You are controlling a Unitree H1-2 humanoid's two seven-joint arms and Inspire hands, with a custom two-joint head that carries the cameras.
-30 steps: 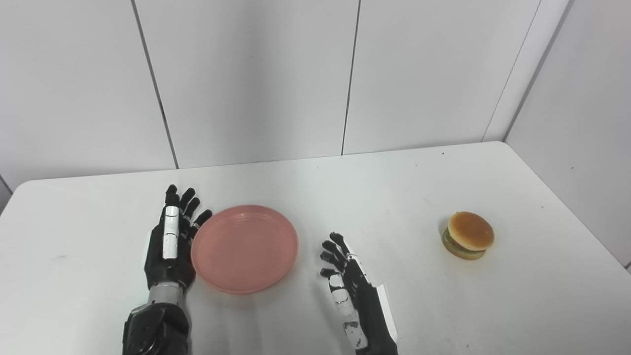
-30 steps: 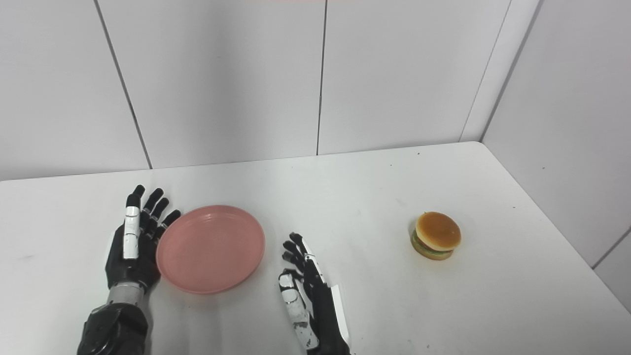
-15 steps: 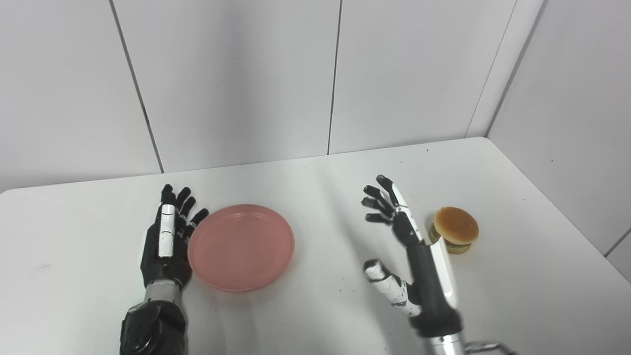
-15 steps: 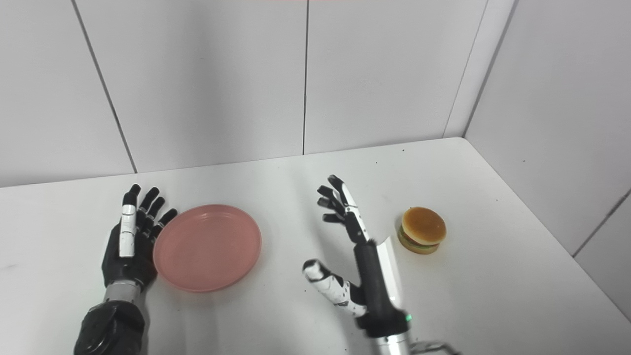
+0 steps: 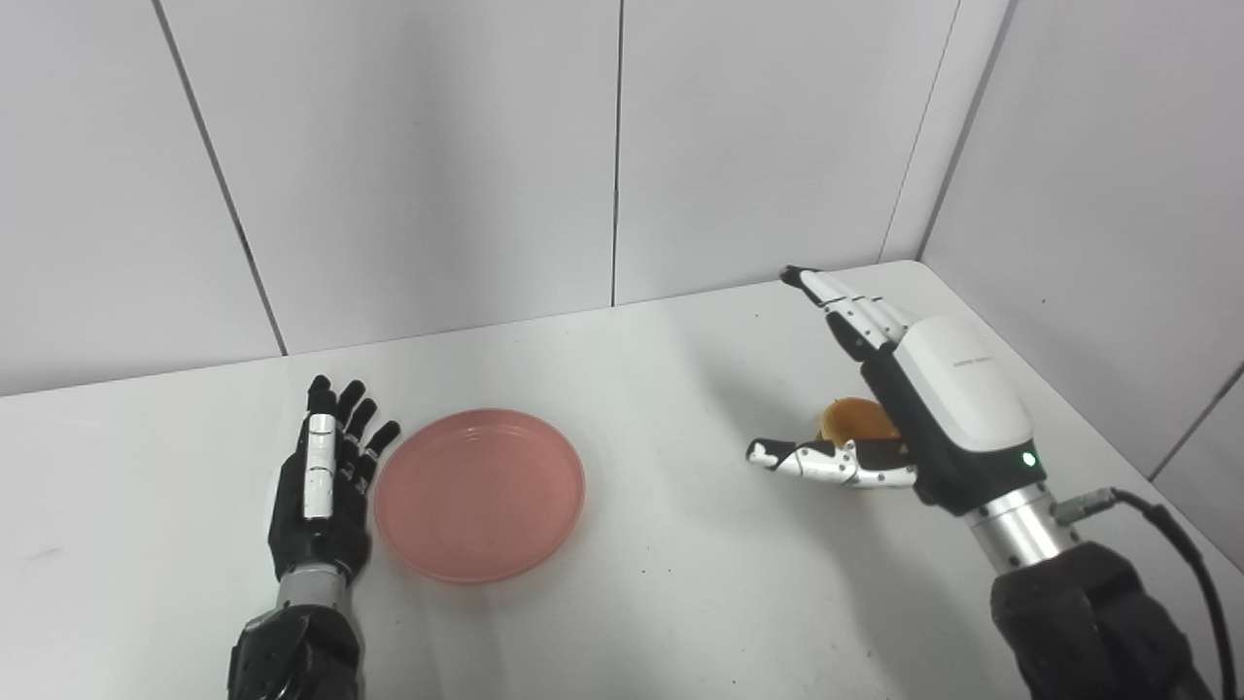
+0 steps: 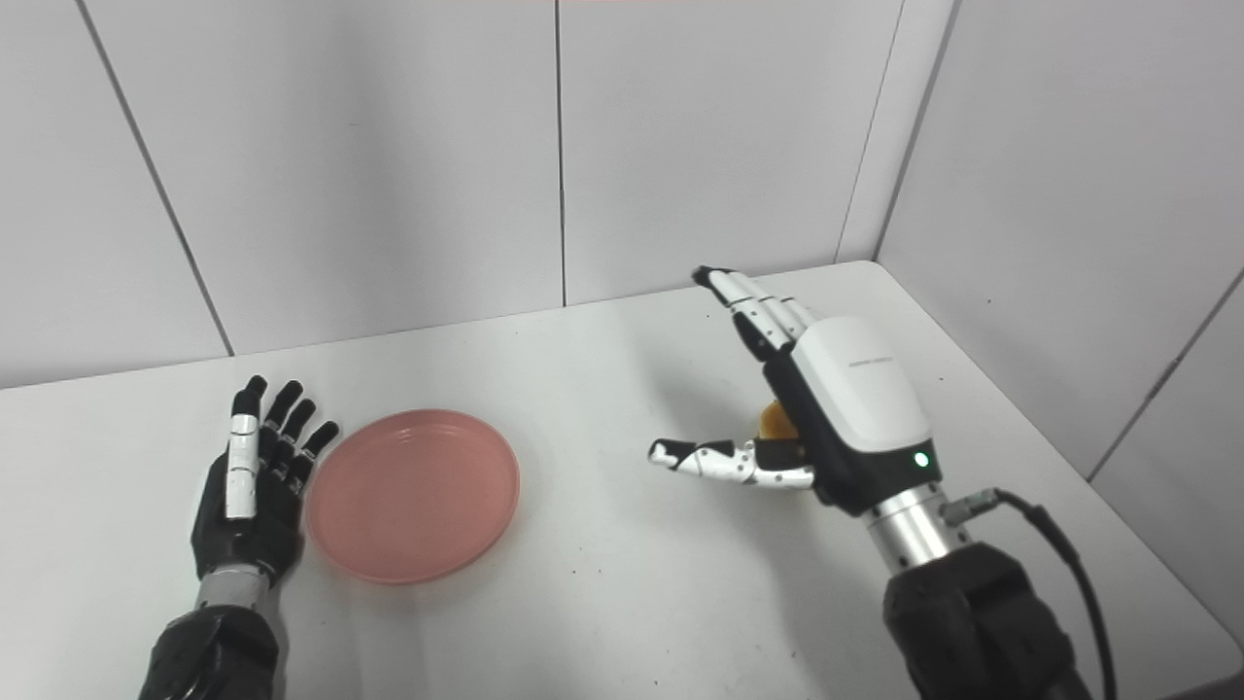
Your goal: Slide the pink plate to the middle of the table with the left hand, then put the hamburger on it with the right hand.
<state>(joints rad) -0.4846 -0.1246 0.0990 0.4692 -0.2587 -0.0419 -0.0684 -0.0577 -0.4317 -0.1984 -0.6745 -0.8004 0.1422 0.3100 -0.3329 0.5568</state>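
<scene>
- Behind the right hand (image 5: 909,408), in the left eye view, the hamburger (image 5: 855,420) shows only as a tan curve of bun between the palm and the outstretched thumb; its lower layers are hidden, so whether anything touches it cannot be told.
- The right hand is spread wide, fingers (image 5: 841,301) pointing away toward the wall and thumb out to the side, clasping nothing that can be seen.
- Just beside the left hand (image 5: 321,486), on its little-finger side, the pink plate (image 5: 480,494) lies flat on the table (image 5: 661,603); being round, it has no long axis and points no way.
- The left hand lies open, fingers stretched away from the robot, its inner edge at the plate's rim; contact cannot be made out.
- From the right eye view, still less of the hamburger (image 6: 776,421) shows, a small tan patch beside the right hand's (image 6: 826,413) palm, above the thumb.
- The pink plate (image 6: 413,494) again sits just beside the open left hand (image 6: 248,496), well apart from the right hand.
</scene>
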